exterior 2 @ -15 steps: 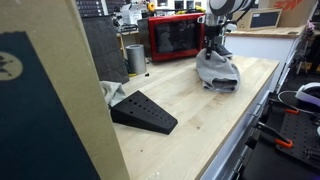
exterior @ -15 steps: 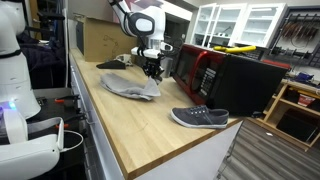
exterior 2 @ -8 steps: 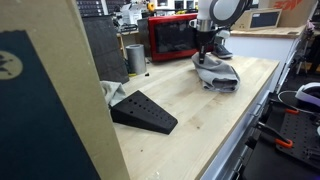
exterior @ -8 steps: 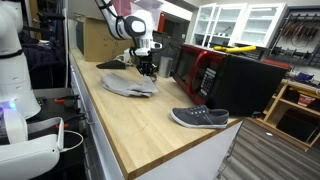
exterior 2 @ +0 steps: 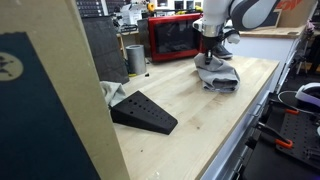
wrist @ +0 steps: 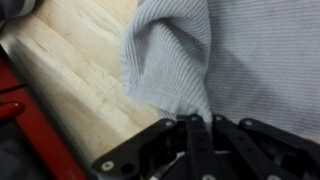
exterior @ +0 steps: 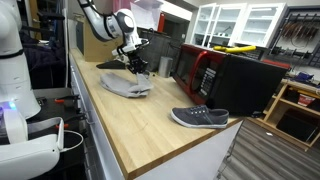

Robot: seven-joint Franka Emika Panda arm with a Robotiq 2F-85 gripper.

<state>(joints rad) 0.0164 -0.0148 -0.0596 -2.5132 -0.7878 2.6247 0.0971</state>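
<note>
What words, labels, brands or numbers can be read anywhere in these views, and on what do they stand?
No text can be read in any view.
On the dark panel: a pale mark, too blurred to read.
On the cardboard box: any print is too small to read.
On the red microwave: no legible label.
On the grey cloth pinched in the fingers: no print.

Exterior views face the counter (exterior: 140, 130) from opposite ends; wrist view closely overlooks the cloth (wrist: 250, 60)
</note>
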